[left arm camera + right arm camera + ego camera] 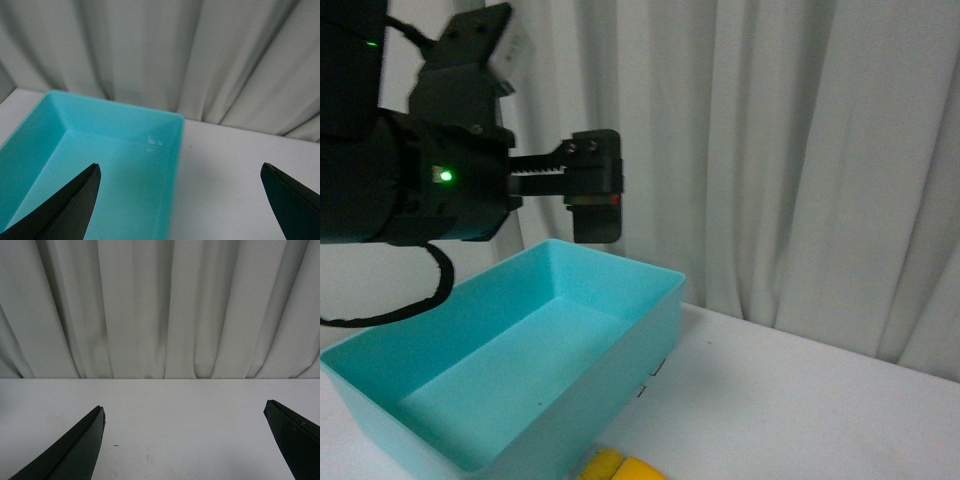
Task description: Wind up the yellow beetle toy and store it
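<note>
A pale grey pleated curtain [800,150] hangs behind an open turquoise rectangular plastic bin [632,365], which stands on a white table [800,400]. The black left gripper [595,195] hangs above the bin's far rim, its jaws spread wide with nothing between them. The black right gripper [185,406] is likewise wide apart and holds nothing, over bare tabletop; its place relative to the bin cannot be told. The glossy yellow beetle toy [625,468] shows only as a sliver outside the bin, just beside its near corner.
</note>
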